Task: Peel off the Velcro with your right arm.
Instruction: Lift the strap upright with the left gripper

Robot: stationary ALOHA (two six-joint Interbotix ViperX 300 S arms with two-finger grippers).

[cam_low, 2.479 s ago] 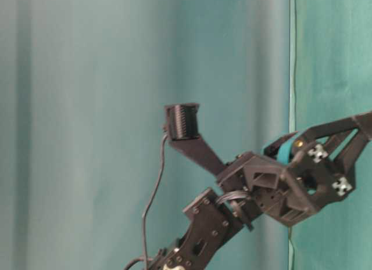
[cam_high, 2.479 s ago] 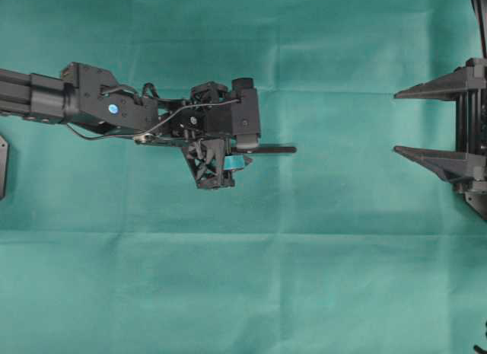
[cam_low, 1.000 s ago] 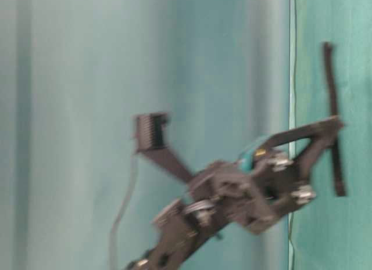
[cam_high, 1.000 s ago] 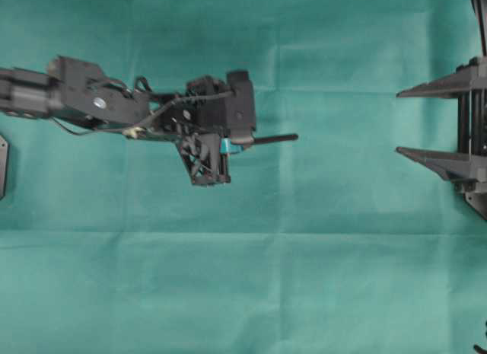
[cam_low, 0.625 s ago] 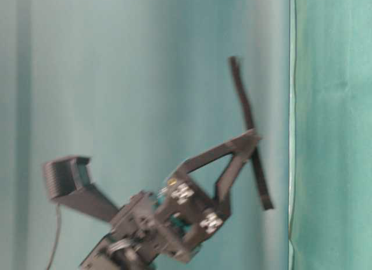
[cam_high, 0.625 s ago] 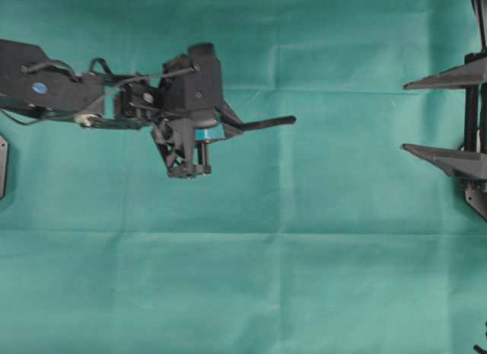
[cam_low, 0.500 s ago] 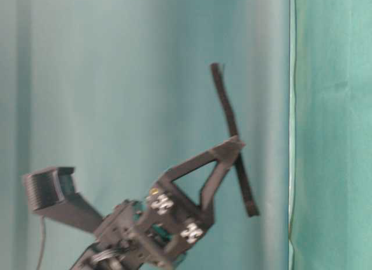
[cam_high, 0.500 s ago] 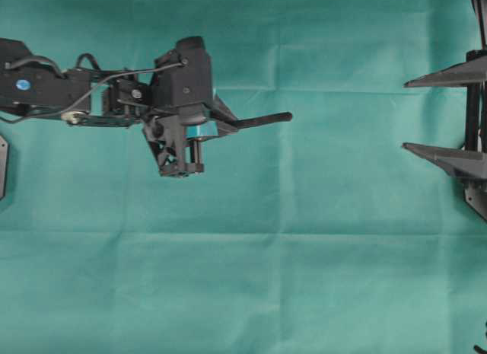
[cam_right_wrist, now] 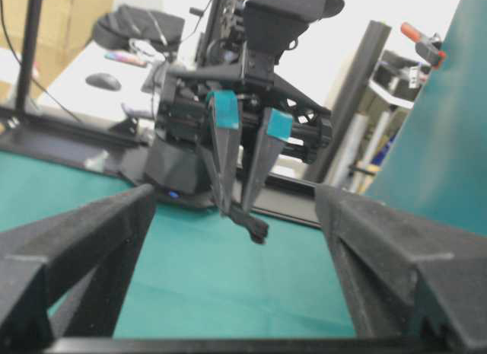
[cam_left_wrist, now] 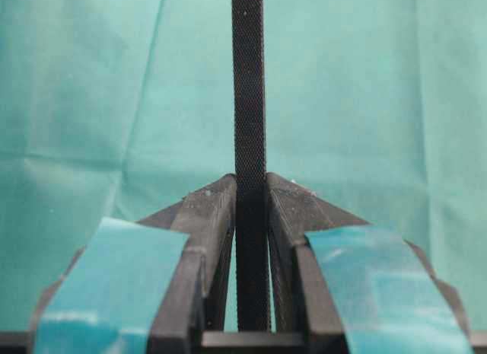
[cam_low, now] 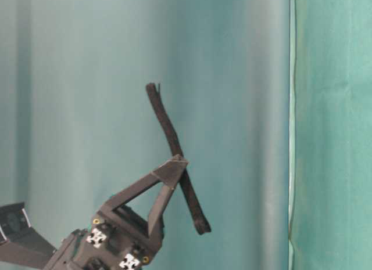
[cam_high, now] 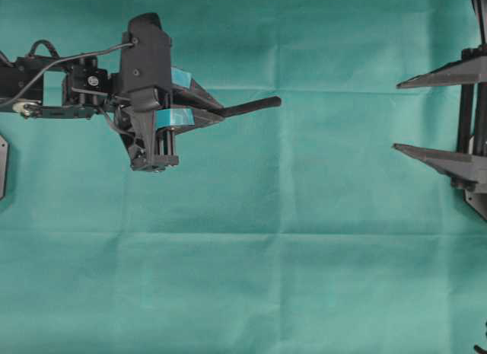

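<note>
- The Velcro (cam_left_wrist: 249,141) is clamped between the two fingers of the left tool (cam_left_wrist: 250,209); the fingers press on it from either side, closed on the strap.
- In the left wrist view the strap runs straight up from the fingertips, out past the top of the frame, edge-on and thin.
- From desk level the Velcro (cam_low: 174,151) crosses the fingertip at a slant, one end up and the other hanging below the finger.
- From above, the left tool (cam_high: 217,110) sits high over the green desk (cam_high: 304,255), the strap (cam_high: 255,105) pointing toward the right side.
- The right tool (cam_high: 426,114) waits well apart at the right edge, its two wedge fingers spread wide, holding nothing.
</note>
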